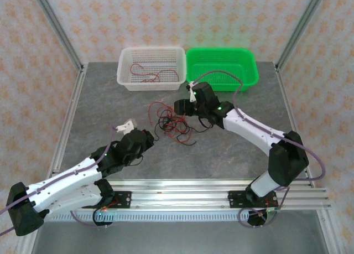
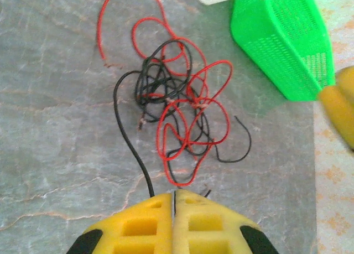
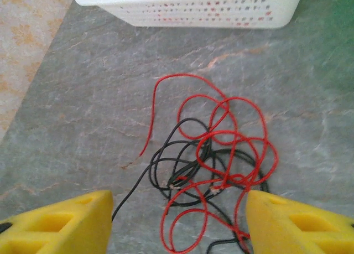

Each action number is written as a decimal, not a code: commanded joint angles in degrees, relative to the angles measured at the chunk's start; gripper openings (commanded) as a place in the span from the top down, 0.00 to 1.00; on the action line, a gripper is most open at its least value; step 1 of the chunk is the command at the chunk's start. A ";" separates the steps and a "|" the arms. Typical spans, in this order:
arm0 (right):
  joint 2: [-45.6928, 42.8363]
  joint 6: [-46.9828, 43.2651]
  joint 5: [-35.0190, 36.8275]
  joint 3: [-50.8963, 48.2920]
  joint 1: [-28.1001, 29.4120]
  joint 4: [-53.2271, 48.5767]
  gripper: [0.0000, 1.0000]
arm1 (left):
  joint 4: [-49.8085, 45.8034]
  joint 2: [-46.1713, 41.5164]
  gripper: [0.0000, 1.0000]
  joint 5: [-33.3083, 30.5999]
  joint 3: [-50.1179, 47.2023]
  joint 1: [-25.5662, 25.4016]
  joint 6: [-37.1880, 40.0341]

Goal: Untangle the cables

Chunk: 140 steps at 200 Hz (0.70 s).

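now cables (image 2: 177, 104) lie tangled near white basket (image 1: 124, 79). left gripper (image 2: 174, 201), farther from basket, pads shut, seemingly pinching black wire (image 2: 119, 115) as anchor; right gripper (image 3: 177, 201) spread wide over them, likely to tug one free.

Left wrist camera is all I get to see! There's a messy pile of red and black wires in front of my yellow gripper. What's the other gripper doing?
Observer: The right gripper is open and pointed at the tangle from the far side.
Operator: What's inside the white basket?
Observer: A few red wires lie in the white basket.
Operator: And the green one?
Observer: The green basket looks empty.
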 commanded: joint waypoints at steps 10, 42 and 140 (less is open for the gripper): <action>2.77 8.45 -0.87 -2.02 1.39 7.28 0.36 | -3.86 1.03 1.00 -0.91 5.59 -0.18 5.98; 7.02 12.12 -1.00 -2.02 2.52 9.95 0.37 | -4.62 2.18 1.00 -1.12 9.50 -0.26 8.82; 20.18 12.85 7.50 2.93 6.76 6.41 0.40 | -5.63 7.67 1.00 -1.36 25.74 -0.31 17.91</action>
